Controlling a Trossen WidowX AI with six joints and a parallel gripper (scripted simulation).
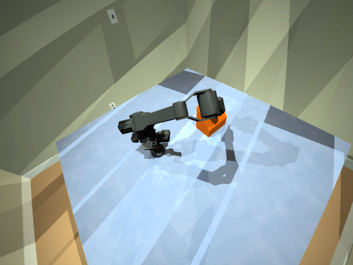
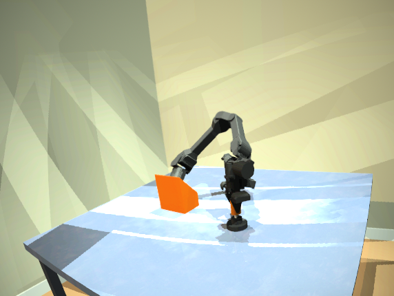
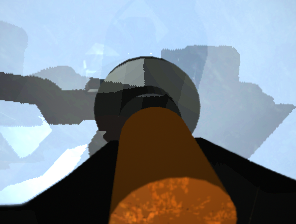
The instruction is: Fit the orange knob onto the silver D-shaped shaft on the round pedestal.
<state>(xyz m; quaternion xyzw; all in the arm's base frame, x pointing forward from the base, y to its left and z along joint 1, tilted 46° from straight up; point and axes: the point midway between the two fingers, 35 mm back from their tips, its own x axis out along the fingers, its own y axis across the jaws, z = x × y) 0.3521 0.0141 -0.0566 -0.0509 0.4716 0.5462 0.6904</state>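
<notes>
My gripper [image 2: 235, 206] [image 3: 156, 146] is shut on the orange knob [image 2: 233, 208] [image 3: 172, 200], which is upright, low over the round pedestal. The dark round pedestal [image 2: 237, 226] [image 3: 172, 75] [image 1: 158, 153] stands on the table. In the exterior view a small gap shows between the knob's lower end and the pedestal's raised middle, with a small pale bit there that looks like the shaft. In the wrist view the knob's lower end covers the pedestal's centre. The knob's hole, its flat side and the shaft's flat side are hidden.
The large orange block [image 1: 207, 127] [image 2: 173, 194] stands at the arm's base, away from the pedestal. The blue-white table [image 1: 139, 216] [image 2: 172, 261] carries strong shadows and bright stripes. The arm reaches over the table from the block.
</notes>
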